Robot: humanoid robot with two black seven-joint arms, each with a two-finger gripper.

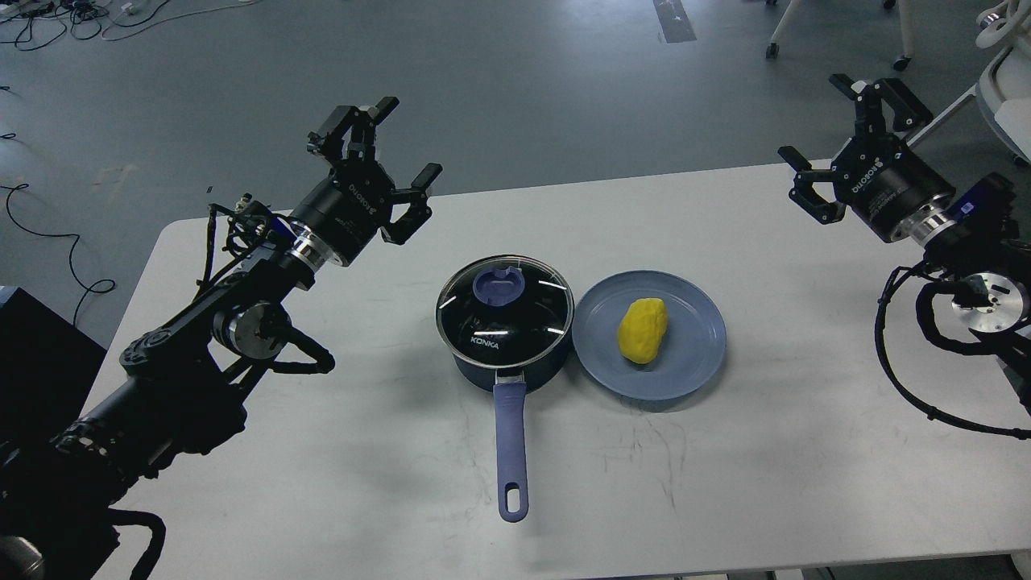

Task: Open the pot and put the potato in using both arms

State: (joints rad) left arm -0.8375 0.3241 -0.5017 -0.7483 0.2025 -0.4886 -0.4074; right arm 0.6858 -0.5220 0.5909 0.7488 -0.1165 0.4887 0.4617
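The dark navy pot (pixel 507 366) stands at the table's middle, its periwinkle handle (pixel 511 443) pointing toward me. A glass lid (pixel 504 310) with a blue knob (pixel 498 285) covers it. Right beside it, the yellow potato (pixel 643 329) lies on a blue plate (pixel 693 358). My left gripper (pixel 385 157) hovers open up and to the left of the pot, holding nothing. My right gripper (pixel 846 137) hangs open over the table's far right edge, well away from the plate, and is empty too.
The white table (pixel 322 483) ends just behind both grippers, with grey floor beyond. Cables lie on the floor at far left. Chair legs and a white frame (pixel 995 48) stand at the top right. A black box (pixel 40 354) sits by the table's left edge.
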